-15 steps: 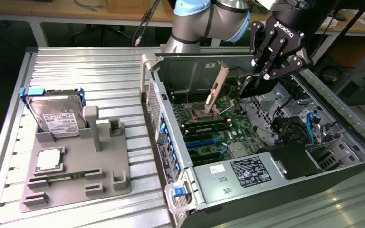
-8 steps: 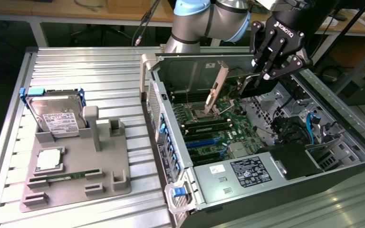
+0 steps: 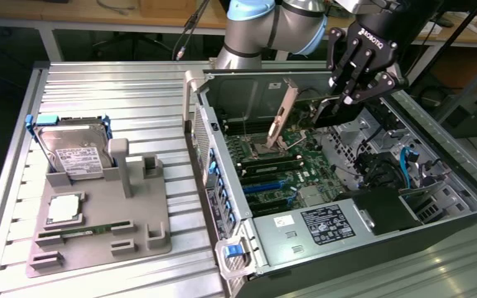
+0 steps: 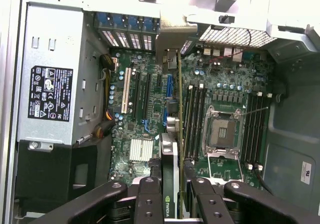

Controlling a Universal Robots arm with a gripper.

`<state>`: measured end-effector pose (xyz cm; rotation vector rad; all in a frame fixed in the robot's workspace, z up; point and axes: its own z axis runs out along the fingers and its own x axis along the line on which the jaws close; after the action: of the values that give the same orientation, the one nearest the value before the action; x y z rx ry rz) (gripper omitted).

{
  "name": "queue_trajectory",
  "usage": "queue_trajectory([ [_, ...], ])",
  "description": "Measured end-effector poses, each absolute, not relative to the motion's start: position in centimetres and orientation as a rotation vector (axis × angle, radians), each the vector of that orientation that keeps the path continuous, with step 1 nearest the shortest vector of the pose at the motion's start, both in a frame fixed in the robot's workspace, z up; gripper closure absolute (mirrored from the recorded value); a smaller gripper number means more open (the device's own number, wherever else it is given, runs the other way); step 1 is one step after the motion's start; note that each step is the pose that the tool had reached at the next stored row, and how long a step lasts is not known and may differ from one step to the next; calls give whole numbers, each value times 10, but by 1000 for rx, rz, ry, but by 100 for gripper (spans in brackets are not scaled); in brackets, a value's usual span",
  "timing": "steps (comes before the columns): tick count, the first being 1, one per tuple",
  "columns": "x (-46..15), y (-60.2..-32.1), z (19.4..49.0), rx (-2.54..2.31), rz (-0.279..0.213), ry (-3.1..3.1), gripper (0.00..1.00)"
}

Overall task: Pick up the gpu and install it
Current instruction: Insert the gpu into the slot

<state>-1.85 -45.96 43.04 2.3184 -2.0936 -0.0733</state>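
Observation:
The gpu (image 3: 286,108) hangs on edge inside the open computer case (image 3: 437,155), its silvery-beige bracket slanting down toward the motherboard (image 3: 284,171). My gripper (image 3: 338,105) is shut on the card's far end, above the board. In the wrist view the gpu (image 4: 173,134) runs edge-on from between my fingers (image 4: 150,199) to its bracket near the case's rear wall. It hovers over the expansion slots (image 4: 150,96), beside the memory slots; I cannot tell whether it touches a slot.
A grey fixture (image 3: 139,205) at the exterior view's left holds a silver hard drive (image 3: 72,152), a processor (image 3: 63,208) and a green memory stick (image 3: 85,231). The power supply (image 3: 322,223) fills the case's near end. The processor socket (image 4: 220,131) lies close to the card.

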Motion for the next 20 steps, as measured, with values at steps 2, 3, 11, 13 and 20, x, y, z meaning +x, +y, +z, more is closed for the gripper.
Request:
queue_trajectory([
  [2, -18, -460, 430, 2308, -73, -2105, 73],
  [3, -18, -460, 430, 2304, -74, -2110, 73],
  [11, -18, -460, 430, 2285, -74, -2132, 73],
  [13, -18, -460, 430, 2281, -74, -2135, 73],
  [20, -18, -460, 430, 2272, -74, -2146, 73],
])
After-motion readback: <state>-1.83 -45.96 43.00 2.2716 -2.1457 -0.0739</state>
